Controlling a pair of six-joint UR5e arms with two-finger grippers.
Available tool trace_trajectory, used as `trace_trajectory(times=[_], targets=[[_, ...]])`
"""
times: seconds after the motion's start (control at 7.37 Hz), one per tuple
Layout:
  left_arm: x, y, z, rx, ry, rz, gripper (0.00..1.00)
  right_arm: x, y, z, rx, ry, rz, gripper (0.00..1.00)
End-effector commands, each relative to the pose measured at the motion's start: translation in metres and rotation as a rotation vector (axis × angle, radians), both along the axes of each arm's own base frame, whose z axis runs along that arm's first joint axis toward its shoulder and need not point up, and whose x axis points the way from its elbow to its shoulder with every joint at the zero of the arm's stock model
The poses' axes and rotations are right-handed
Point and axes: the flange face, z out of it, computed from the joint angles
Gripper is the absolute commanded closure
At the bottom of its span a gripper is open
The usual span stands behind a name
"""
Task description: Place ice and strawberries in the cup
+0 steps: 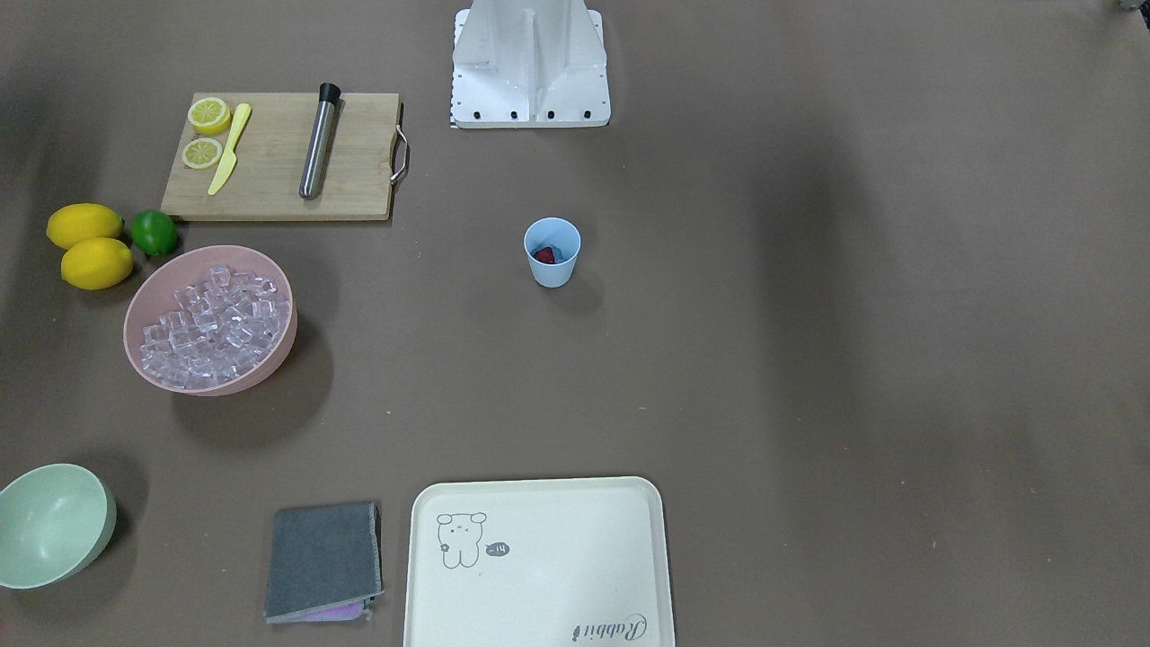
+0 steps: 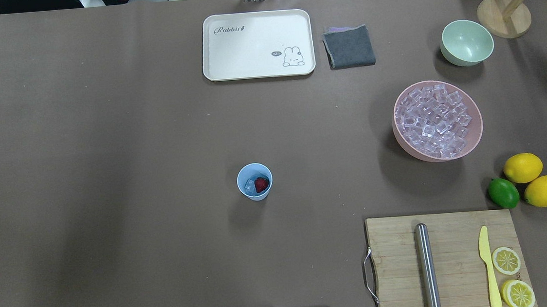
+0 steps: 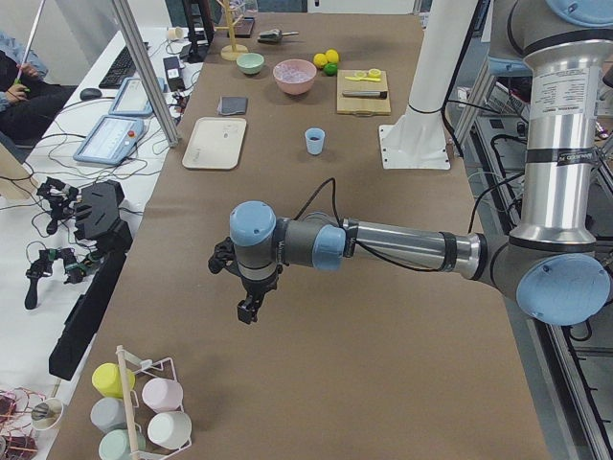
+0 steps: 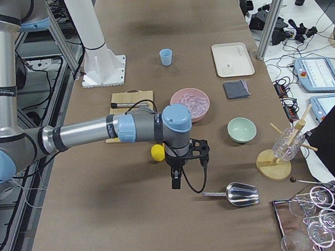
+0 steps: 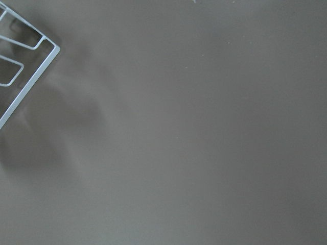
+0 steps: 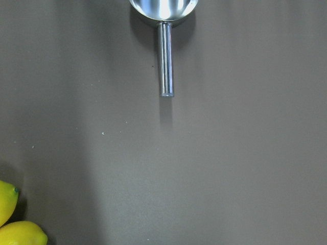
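I count one cup (image 2: pixel 256 197) at the middle of the overhead view, holding one strawberry (image 2: pixel 261 184) and one ice cube (image 2: pixel 249 183) that I can make out. At right are two bowls: the pink bowl (image 2: pixel 409 145) with a heap of ice (image 2: pixel 433 121) too dense to count, and the green bowl (image 2: pixel 467 43). Lower right lie two lemons (image 2: pixel 522 167), one lime (image 2: pixel 503 192) and one cutting board (image 2: pixel 394 261) with two lemon halves (image 2: pixel 506 260), one yellow knife (image 2: pixel 488 263) and one steel rod (image 2: pixel 426 268). At the top are one tray (image 2: pixel 254 28) and one grey cloth (image 2: pixel 349 46). My right wrist view shows one metal scoop (image 6: pixel 164 56).
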Motion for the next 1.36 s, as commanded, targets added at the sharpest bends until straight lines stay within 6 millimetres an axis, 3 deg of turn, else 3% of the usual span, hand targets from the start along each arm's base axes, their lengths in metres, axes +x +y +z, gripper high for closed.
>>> trace_trajectory(times=[0.0,0.41,0.68,1.22], targets=[[-0.004,0.006,0.008,-0.018,-0.001,-0.008,0.02,-0.002,-0.002,0.010,0.022,-0.030,0.001,0.00],[-0.005,0.013,0.017,-0.035,0.003,-0.011,0.02,-0.003,-0.005,0.004,0.035,-0.035,0.001,0.00],[-0.011,0.020,0.023,-0.052,0.006,-0.024,0.02,-0.010,-0.005,-0.005,0.041,-0.129,0.003,0.00],[-0.013,0.025,0.028,-0.060,0.006,-0.029,0.02,-0.010,-0.005,-0.006,0.044,-0.130,0.002,0.00]])
